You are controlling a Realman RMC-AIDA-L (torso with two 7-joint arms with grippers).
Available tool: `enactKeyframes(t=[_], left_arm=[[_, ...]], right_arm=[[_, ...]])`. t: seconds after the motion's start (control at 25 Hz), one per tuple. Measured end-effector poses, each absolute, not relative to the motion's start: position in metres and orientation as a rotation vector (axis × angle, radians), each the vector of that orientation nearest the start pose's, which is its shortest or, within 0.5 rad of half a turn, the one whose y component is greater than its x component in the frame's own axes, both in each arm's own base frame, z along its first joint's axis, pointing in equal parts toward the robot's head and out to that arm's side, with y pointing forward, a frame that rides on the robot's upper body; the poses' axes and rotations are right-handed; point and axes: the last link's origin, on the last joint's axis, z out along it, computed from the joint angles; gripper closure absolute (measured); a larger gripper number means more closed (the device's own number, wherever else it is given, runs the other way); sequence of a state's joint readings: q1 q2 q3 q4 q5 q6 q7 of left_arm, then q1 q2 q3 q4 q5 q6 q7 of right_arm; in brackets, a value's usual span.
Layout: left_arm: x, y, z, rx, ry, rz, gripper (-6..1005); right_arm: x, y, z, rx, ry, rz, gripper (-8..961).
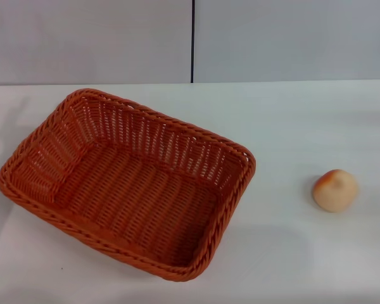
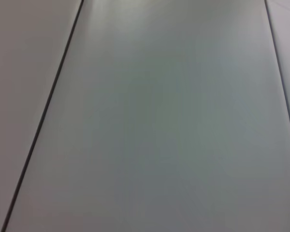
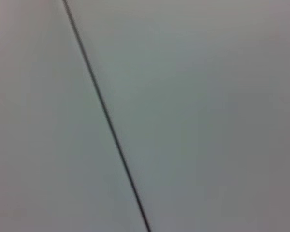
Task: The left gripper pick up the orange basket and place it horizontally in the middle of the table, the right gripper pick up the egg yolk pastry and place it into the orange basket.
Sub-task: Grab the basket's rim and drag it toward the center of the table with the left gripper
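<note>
Neither tool is showing in any view, so their jaws cannot be judged. The orange basket (image 1: 126,183) is sitting askew on the left of the white desk (image 1: 291,126), and the egg yolk pastry (image 1: 335,190) is lying well apart to its right.

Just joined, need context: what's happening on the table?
Nothing is being handled yet. The orange basket sits empty and skewed on the robot's left side of the table. The egg yolk pastry lies apart from it on the right. Neither gripper is in view; both wrist cameras show only grey panels.
</note>
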State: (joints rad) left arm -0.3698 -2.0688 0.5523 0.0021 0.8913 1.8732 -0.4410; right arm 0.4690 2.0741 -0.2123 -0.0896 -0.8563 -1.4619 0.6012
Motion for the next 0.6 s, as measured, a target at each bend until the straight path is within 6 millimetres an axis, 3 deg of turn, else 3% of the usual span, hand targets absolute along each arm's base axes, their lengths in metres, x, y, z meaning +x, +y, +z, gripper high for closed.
enactKeyframes(t=[0.6], left_arm=[[-0.303, 0.276, 0.056, -1.412, -0.247, -1.256, 303]], right_arm=[[0.345, 0.319, 0.086, -1.077, 0.568, 1.16, 324]])
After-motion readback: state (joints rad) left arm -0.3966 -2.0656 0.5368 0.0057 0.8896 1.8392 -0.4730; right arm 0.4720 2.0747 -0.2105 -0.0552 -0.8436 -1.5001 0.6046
